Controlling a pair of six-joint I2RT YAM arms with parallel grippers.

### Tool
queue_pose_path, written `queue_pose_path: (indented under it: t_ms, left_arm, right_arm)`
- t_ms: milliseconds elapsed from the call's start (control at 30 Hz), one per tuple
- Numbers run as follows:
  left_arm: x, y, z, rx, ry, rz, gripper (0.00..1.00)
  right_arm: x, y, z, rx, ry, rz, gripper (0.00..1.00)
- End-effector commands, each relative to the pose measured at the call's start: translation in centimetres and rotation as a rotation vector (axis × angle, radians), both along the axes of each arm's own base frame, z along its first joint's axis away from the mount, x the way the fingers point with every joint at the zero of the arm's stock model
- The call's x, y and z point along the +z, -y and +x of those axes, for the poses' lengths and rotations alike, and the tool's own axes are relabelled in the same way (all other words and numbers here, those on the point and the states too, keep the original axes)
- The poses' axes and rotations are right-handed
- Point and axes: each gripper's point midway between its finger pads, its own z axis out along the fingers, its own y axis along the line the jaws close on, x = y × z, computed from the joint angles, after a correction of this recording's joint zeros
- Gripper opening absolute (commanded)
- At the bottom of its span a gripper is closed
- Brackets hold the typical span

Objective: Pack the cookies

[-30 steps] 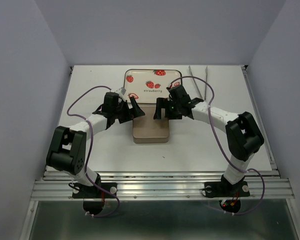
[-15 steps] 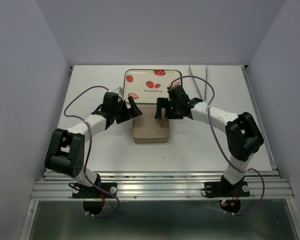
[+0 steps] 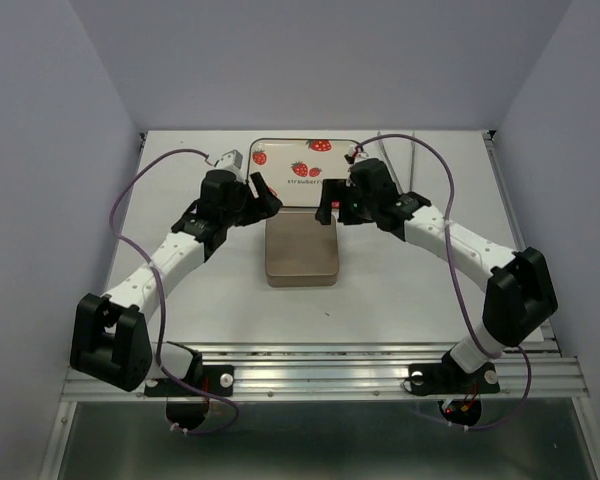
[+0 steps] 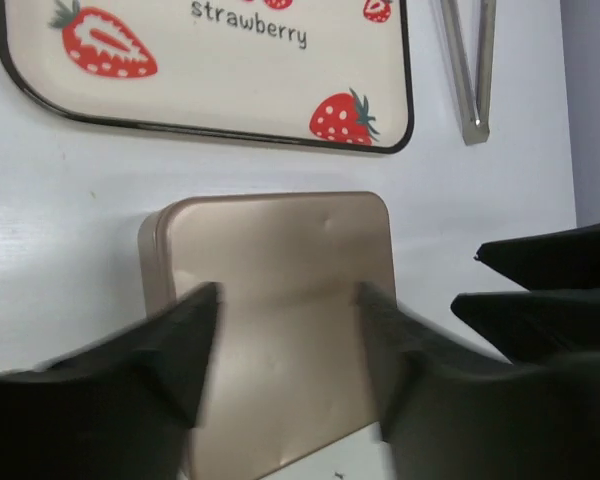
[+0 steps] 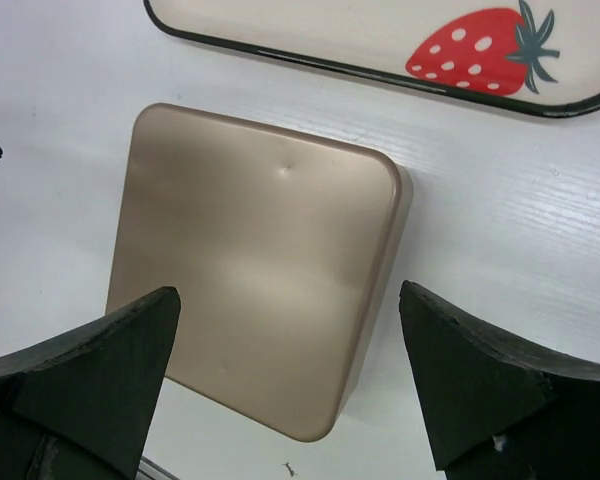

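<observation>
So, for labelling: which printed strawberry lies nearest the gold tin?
The strawberry in the tray's corner beside the tongs; the others sit farther from the tin.

Both arms reach forward and inward, elbows bowed outward. The left gripper (image 3: pixel 264 197) and right gripper (image 3: pixel 326 205) face each other, jaws spread wide and empty.

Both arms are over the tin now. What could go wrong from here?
1. The left gripper and right gripper, both open, hang close together over the far end of the gold tin; they could collide.
2. The tin is smooth and round-edged, so a pinch may slip and shove it into the strawberry tray just behind.
3. No cookies show in any view.
</observation>
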Motion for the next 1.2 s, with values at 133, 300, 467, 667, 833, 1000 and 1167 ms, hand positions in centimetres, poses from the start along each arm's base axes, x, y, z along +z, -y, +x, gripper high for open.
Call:
queue_pose_path:
  t_ms: [133,300,467,667,833,1000,1167]
  left_arm:
    - [1.3,2.0,0.9,-0.015,0.03,0.044,0.13]
    - [-1.0,3.0,1.2,-0.019,-0.03,0.083,0.0]
    - [-3.9,2.5,1.3,0.008,-0.096,0.121,0.0]
    - [-7.9,2.1,1.0,0.016,-0.194,0.172,0.0]
    - [-9.4,0.9,1.1,0.063,-0.225,0.222,0.0]
    - [-10.5,1.1,0.8,0.06,-0.267,0.225,0.0]
    - [-5.8,1.5,2.1,0.055,-0.136,0.183,0.0]
  right_arm:
    - [0.8,-1.6,0.9,0.057,0.052,0.028,0.39]
    - [-0.9,-2.6,1.5,0.086,0.022,0.022,0.2]
    - [-4.2,-3.0,2.0,0.088,-0.036,-0.016,0.17]
    - [-6.4,-2.9,1.6,0.084,-0.09,-0.037,0.17]
    - [-7.9,-2.4,1.2,0.066,-0.126,-0.057,0.16]
    - [-7.9,-2.3,1.0,0.064,-0.136,-0.058,0.15]
    - [-5.0,-2.3,1.9,0.071,-0.053,-0.051,0.15]
